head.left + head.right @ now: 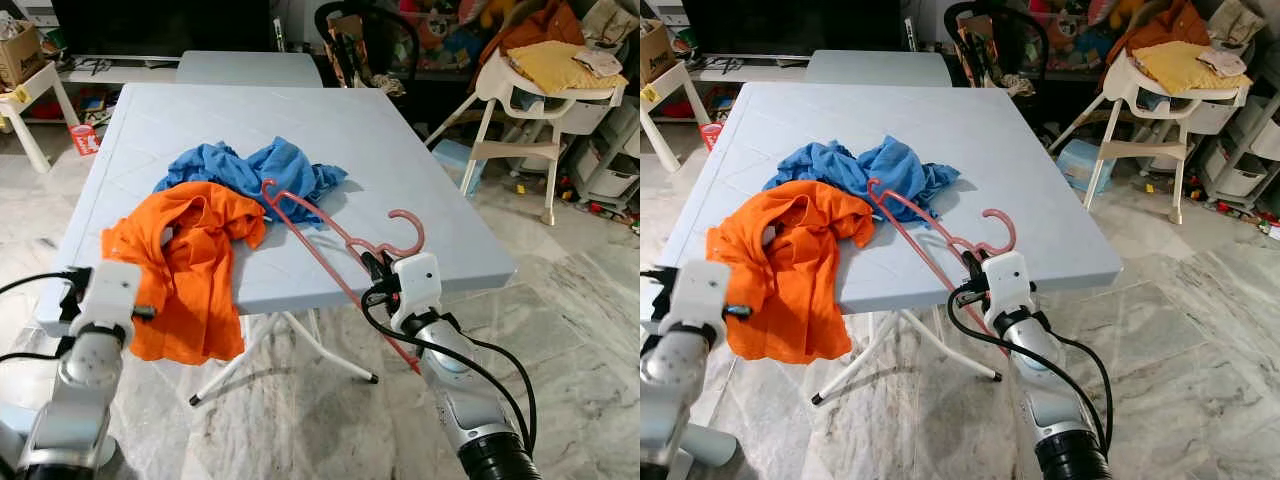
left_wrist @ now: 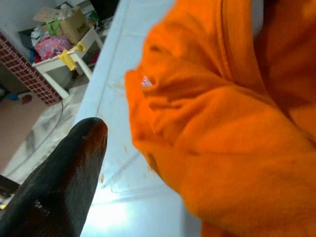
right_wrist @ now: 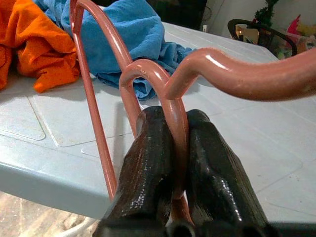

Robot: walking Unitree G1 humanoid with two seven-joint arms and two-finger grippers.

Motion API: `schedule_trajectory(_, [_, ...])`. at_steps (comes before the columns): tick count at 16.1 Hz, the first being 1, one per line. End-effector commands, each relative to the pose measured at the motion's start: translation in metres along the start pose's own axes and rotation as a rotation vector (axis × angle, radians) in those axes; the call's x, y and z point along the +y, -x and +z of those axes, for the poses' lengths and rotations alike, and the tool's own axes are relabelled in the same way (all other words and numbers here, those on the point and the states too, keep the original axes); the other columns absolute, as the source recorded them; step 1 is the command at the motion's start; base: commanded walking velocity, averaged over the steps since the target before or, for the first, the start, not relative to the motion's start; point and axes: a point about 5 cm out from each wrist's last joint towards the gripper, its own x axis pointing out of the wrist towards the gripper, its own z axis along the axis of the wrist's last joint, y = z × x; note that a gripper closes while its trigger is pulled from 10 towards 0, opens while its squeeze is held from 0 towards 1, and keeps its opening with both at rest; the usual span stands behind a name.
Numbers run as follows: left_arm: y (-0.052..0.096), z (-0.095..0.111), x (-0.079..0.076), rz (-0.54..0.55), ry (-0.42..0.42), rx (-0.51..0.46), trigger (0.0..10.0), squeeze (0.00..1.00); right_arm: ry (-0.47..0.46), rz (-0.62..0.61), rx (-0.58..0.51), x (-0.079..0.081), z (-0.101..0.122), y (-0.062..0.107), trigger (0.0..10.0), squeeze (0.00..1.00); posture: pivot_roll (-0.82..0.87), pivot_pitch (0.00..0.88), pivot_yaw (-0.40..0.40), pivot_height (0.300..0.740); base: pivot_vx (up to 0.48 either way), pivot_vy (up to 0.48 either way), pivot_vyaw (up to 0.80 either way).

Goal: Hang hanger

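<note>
We see a glossy pink plastic hanger (image 3: pixel 148 74), soft matt orange cloth (image 1: pixel 185 265), and a smooth pale plastic table (image 1: pixel 400 150).

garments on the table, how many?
2. Orange shirt draped over the table's near-left edge, beside the left gripper; blue shirt bunched mid-table. More could be hidden underneath.

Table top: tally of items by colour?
Orange shirt: 1
Blue garment: 1
Pink hanger, clamped in the right claw: 1
Total: 3, 2 of them on the pale blue table
</note>
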Motion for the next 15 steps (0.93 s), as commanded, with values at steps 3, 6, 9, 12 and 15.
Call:
schedule_trajectory(3, [-0.008, 0.028, 0.009, 0.014, 0.48, -0.12, 10.0, 0.0, -0.001, -0.002, 0.07, -0.002, -0.012, 0.002, 10.0, 0.0, 0.02, 0.024, -0.069, 0.74, 0.0, 0.0, 0.0])
schedule_trajectory(6, [-0.019, 0.057, 0.029, 0.044, 0.697, -0.256, 10.0, 0.0, 0.0, 0.005, 0.064, 0.0, -0.011, 0.0, 10.0, 0.0, 0.03, 0.018, -0.072, 0.74, 0.0, 0.0, 0.0])
schedule_trajectory(9, [-0.029, 0.058, 0.046, 0.077, 1.176, -0.228, 10.0, 0.0, 0.0, 0.005, 0.063, 0.0, -0.011, 0.0, 10.0, 0.0, 0.02, 0.016, -0.069, 0.74, 0.0, 0.0, 0.0])
schedule_trajectory(12, [-0.031, 0.054, 0.039, 0.014, 1.112, -0.194, 10.0, 0.0, 0.0, 0.003, 0.065, 0.0, -0.012, 0.001, 10.0, 0.0, 0.02, 0.02, -0.071, 0.74, 0.0, 0.0, 0.0])
schedule_trajectory(15, [-0.029, 0.034, 0.01, -0.099, 0.731, 0.046, 10.0, 0.0, 0.001, 0.005, 0.067, 0.0, -0.012, 0.001, 10.0, 0.0, 0.02, 0.019, -0.077, 0.74, 0.0, 0.0, 0.0])
